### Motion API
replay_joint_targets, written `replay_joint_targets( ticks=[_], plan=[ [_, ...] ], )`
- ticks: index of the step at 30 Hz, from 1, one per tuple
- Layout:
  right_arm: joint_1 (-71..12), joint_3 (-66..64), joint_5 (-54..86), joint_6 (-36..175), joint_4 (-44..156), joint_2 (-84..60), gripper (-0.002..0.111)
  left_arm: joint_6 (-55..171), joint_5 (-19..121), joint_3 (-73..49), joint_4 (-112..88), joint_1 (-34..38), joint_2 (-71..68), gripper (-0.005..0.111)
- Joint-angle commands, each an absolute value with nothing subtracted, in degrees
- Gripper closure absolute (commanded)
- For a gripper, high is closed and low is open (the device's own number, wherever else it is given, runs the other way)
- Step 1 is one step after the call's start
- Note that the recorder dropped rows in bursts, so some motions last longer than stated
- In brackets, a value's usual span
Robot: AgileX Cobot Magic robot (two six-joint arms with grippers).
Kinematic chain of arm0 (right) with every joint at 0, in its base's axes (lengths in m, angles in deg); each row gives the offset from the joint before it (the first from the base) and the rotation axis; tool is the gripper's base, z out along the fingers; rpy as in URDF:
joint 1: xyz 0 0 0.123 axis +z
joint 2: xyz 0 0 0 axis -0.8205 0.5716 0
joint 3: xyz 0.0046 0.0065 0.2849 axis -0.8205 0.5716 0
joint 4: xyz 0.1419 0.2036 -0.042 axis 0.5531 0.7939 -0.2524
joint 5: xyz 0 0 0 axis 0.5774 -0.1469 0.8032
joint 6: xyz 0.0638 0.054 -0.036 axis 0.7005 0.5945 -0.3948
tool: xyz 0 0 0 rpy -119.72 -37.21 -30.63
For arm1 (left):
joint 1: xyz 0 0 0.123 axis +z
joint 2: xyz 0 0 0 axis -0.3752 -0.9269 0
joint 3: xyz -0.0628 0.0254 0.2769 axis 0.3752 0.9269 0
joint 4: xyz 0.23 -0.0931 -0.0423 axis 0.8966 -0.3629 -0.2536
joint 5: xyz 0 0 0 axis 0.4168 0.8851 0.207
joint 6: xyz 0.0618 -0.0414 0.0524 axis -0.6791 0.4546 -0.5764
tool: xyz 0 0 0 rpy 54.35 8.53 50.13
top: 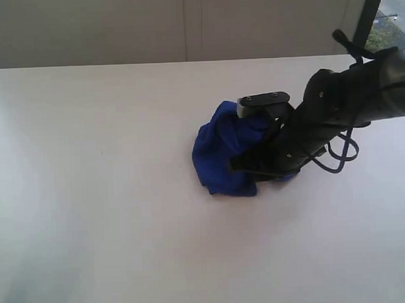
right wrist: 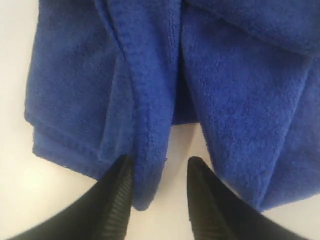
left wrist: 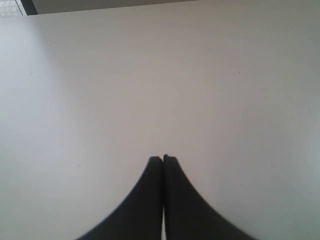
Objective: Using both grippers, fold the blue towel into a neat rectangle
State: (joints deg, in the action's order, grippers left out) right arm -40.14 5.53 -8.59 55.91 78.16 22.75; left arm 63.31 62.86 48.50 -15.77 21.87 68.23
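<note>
The blue towel [top: 219, 151] lies bunched in a crumpled heap right of the table's middle. My right gripper [top: 237, 165] reaches down from the right and rests at the heap's near right side. In the right wrist view the right gripper [right wrist: 161, 162] is open. A hemmed fold of the towel [right wrist: 150, 100] hangs between its fingers, against one ribbed finger [right wrist: 120, 190]. Bare table shows by the other finger. The left gripper [left wrist: 163, 159] is shut on nothing, over bare white table, and is out of the exterior view. No white tag shows.
The white table [top: 91, 195] stretches wide to the left of and in front of the towel. A pale wall [top: 185, 26] runs behind its far edge, and a window [top: 392, 18] sits at the top right. Cables [top: 342, 153] loop off the right arm.
</note>
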Motion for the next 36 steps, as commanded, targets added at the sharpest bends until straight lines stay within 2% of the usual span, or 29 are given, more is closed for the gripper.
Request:
replay_joint_targets(
  ticks=[1,15,36],
  plan=[
    [-41.4,5.5,-7.9,60.0,72.4,22.6,0.073,63.3,62.7,48.8,-15.9,22.0,68.5,0.107],
    [-42.4,5.5,-8.0,62.6,75.1,18.4,0.073,63.3,62.7,48.8,-15.9,22.0,68.5,0.107],
    [-34.8,5.5,-9.0,56.4,77.6,20.7,0.073,63.3,62.7,48.8,-15.9,22.0,68.5,0.107]
  ],
)
